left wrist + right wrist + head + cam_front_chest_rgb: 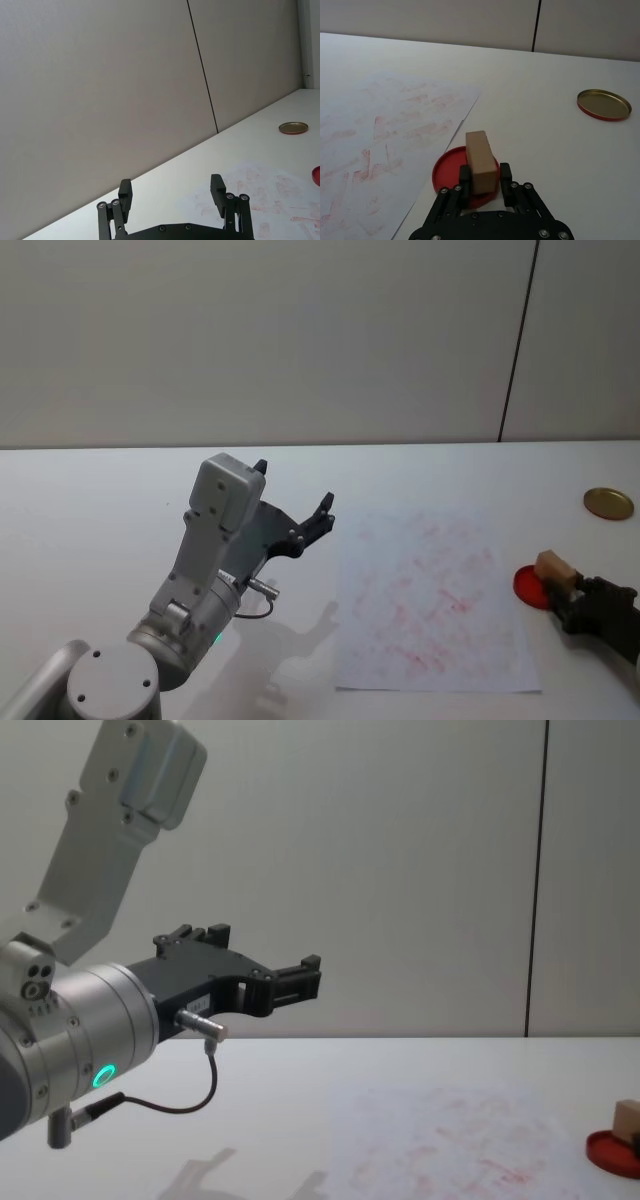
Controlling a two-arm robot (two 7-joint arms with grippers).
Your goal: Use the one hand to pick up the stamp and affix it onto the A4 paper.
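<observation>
Right pincer, nearest the lens, closing on the stamp's two long flanks. The block stands on the red ink pad, just beside the A4 paper. The stamp looks like plain wood: probably light, stiff and not fragile, its smooth sides somewhat slippery (grip best kept mid-height, clear of the inked underside). Left pincer spread, raised over the bench. Count: one stamp, one pad, one sheet, one gold lid, two pincers.
</observation>
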